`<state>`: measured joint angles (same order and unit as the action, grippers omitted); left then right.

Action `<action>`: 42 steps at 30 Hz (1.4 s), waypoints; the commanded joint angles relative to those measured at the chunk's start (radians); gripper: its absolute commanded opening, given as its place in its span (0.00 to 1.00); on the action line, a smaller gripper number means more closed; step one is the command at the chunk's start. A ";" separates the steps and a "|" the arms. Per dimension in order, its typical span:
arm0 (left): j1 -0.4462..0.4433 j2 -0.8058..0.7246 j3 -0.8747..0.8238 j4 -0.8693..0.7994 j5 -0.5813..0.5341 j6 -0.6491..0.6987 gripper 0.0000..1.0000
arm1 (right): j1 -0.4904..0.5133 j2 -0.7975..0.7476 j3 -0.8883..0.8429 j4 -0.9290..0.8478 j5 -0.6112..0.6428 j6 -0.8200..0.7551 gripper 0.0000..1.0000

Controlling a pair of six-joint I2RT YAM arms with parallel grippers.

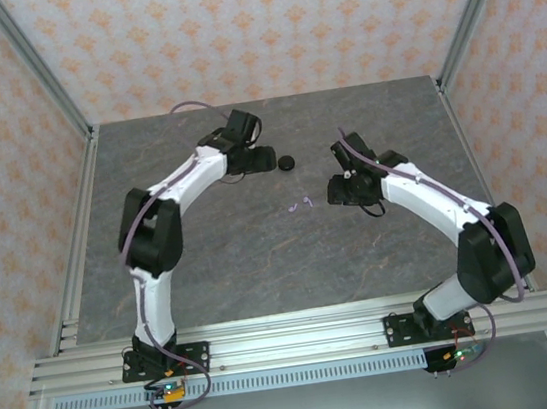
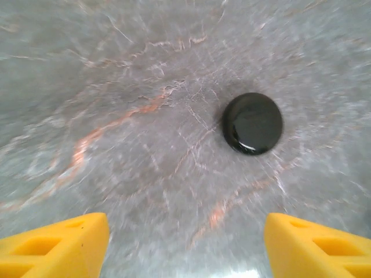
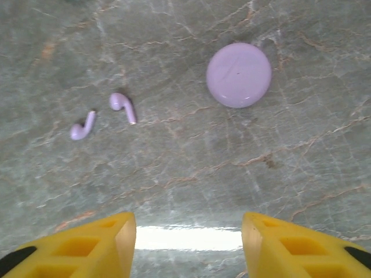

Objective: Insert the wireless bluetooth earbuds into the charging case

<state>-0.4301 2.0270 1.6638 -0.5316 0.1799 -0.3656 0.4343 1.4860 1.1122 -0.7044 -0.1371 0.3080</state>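
Note:
Two pale lavender earbuds (image 3: 123,107) (image 3: 84,126) lie side by side on the grey marbled table (image 1: 239,249); from above they show as a small lavender speck (image 1: 301,203). A round lavender charging case (image 3: 239,75), lid down, rests to their right. My right gripper (image 3: 188,243) hovers over the table short of them, open, with nothing between its yellow fingers (image 3: 93,246). A round black charging case (image 2: 253,123), also closed, lies ahead of my left gripper (image 2: 185,249), which is open and empty. Seen from above, the black case (image 1: 286,162) sits just right of the left gripper (image 1: 267,158).
Aluminium frame posts (image 1: 46,83) and patterned walls enclose the table on three sides. The right gripper (image 1: 340,191) stands just right of the earbuds in the top view. Bare tabletop stretches between the two arms toward the near rail (image 1: 291,338).

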 commanded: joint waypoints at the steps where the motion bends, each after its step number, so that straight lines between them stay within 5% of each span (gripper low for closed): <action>1: 0.001 -0.165 -0.136 0.064 -0.074 -0.003 0.71 | -0.021 0.056 0.063 -0.048 0.066 -0.070 0.57; 17: -0.047 -0.652 -0.529 -0.049 -0.156 -0.074 0.71 | -0.137 0.372 0.313 -0.146 -0.062 -0.370 0.73; 42: -0.055 -0.786 -0.611 -0.113 -0.192 -0.104 0.71 | -0.158 0.631 0.565 -0.297 -0.076 -0.604 0.73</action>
<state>-0.4782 1.2682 1.0698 -0.6250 0.0341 -0.4488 0.2741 2.0956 1.6493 -0.9569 -0.2325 -0.2646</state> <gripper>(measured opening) 0.707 0.731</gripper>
